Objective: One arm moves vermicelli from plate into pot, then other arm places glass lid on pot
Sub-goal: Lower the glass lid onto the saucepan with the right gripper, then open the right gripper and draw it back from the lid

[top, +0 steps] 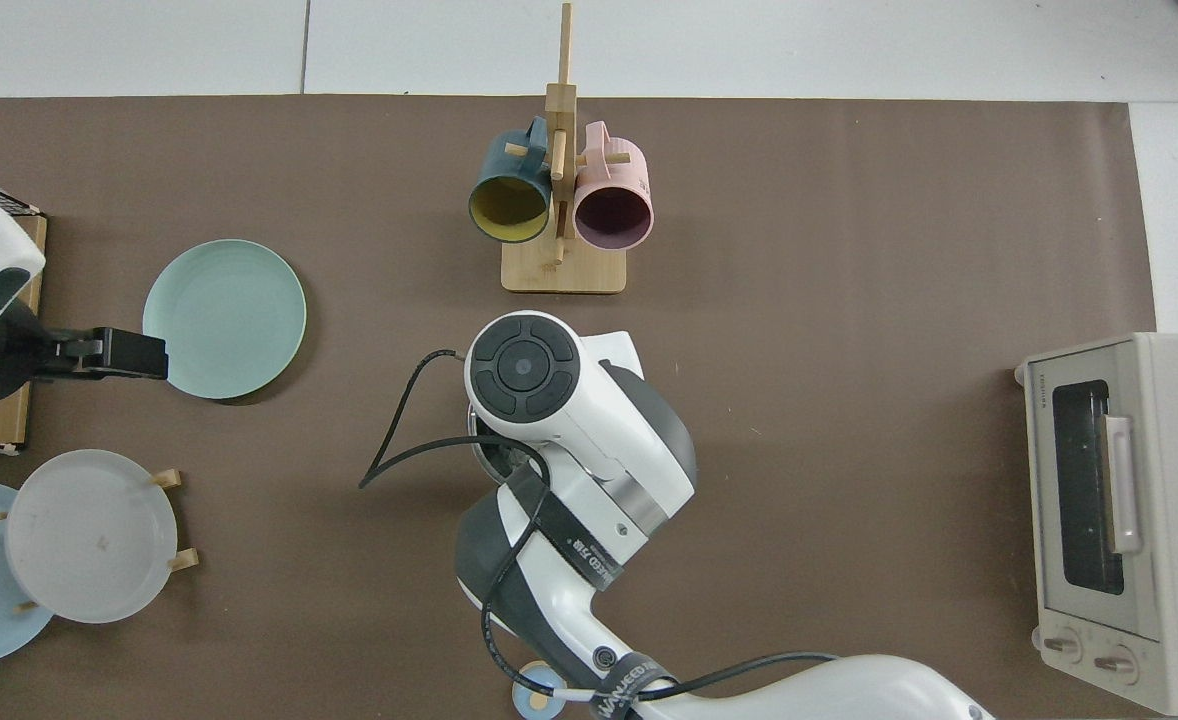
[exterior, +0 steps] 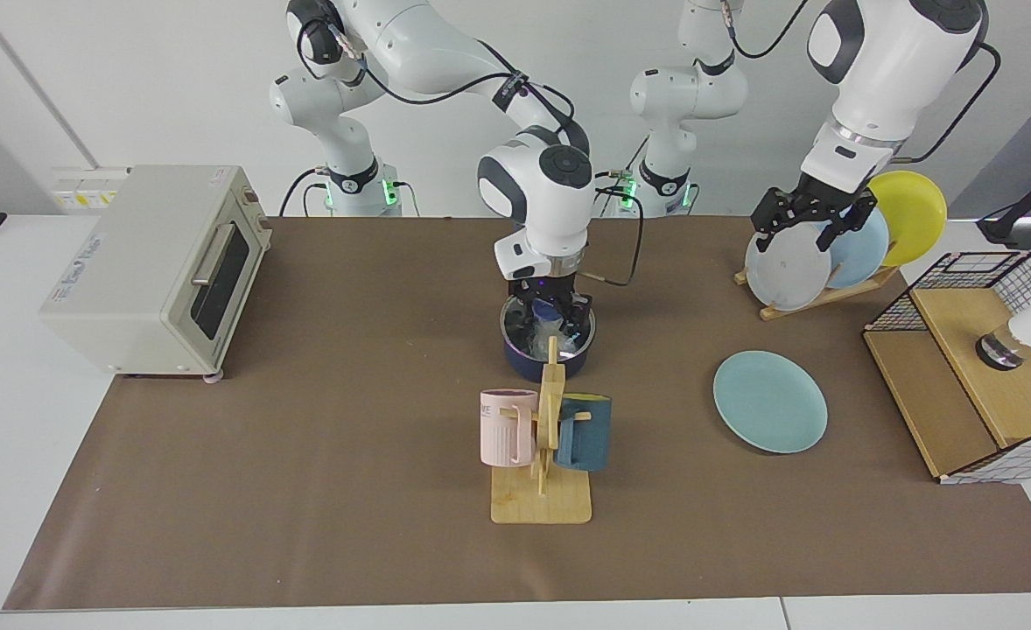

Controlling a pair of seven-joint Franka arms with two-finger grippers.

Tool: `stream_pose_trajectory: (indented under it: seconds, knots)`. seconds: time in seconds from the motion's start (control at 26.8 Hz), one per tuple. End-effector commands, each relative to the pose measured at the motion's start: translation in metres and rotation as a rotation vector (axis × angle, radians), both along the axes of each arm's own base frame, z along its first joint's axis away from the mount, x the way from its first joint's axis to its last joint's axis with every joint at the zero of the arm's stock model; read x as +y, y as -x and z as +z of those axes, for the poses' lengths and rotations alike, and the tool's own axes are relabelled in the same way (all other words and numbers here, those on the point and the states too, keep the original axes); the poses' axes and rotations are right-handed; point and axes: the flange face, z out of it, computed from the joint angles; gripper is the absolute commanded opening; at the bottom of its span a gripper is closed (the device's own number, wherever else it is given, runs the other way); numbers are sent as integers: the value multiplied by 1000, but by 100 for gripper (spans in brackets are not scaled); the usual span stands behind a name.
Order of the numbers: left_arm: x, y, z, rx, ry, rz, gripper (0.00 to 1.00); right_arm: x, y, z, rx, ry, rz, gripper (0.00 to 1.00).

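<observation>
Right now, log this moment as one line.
stage: lidding | right hand: at blue knob of glass lid on pot | left hand: waits by plate rack | plate: bare

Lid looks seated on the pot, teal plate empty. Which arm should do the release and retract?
Probably right. The right claw is at the knob of the glass lid on the pot. The left claw waits by the plate rack, well away from the pot.
</observation>
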Motion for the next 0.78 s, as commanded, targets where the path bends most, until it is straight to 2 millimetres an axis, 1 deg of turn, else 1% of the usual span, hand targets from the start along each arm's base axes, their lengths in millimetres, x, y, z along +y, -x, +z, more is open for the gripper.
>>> stream_pose_trajectory:
  seconds: [0.0,0.26,0.34,0.41,0.45,0.56,0.63,0.67,0.75]
  knots:
    - [3,6,5,2,-8,-9,100,-11,-3,18,23,3,-44,100]
    - [1,6,6,1,-8,-14,100,-22,-5,60,-15,-17,-56,100]
    - [1,6,6,1,-8,-14,100,-29,-6,78,-39,-32,-57,100]
    - [1,6,6,1,-8,-14,100,-40,-11,91,-56,-44,-59,100]
    - [1,6,6,1,-8,-14,100,-47,-13,101,-64,-55,-55,100]
    - [2,6,5,2,-9,-12,100,-77,-23,127,-82,-97,-1,100]
    - [3,6,5,2,-9,-11,100,-101,-30,137,-90,-101,46,100]
    - [3,6,5,2,-9,-11,100,-119,-35,141,-94,-98,72,100]
    - [3,6,5,2,-9,-11,100,-147,-42,145,-95,-85,119,100]
